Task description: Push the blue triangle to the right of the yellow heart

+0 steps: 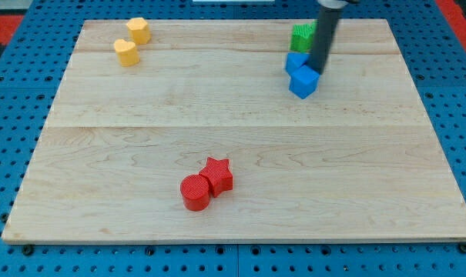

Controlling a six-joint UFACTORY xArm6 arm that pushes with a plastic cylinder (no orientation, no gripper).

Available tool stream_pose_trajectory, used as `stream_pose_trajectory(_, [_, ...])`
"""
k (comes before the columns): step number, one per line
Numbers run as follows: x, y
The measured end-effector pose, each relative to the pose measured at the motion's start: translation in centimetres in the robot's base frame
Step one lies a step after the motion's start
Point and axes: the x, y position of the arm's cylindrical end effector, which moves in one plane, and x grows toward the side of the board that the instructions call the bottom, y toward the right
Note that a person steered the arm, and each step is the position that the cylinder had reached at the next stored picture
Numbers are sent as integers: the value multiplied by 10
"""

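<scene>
Two blue blocks touch each other at the view's upper right. One looks like a cube (303, 81). The other (295, 61) lies just above and left of it, and the rod hides part of it, so I cannot make out its shape. My tip (317, 71) rests against the right side of the hidden one, at the cube's top edge. Two yellow blocks sit at the upper left: one (125, 51) looks heart-shaped, the other (139, 29) lies just above and right of it.
A green block (301, 36) sits directly above the blue pair, partly behind the rod. A red cylinder (195, 192) and a red star (217, 175) touch each other at the bottom centre. The wooden board (240, 223) lies on a blue pegboard.
</scene>
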Motion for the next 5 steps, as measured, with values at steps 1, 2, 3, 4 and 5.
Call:
stream_pose_trajectory(1, [-8,-45])
stream_pose_trajectory(2, [-14,-81])
stream_pose_trajectory(3, [-12,-16])
stream_pose_trajectory(4, [-56,-39])
stream_pose_trajectory(5, [-81,-141])
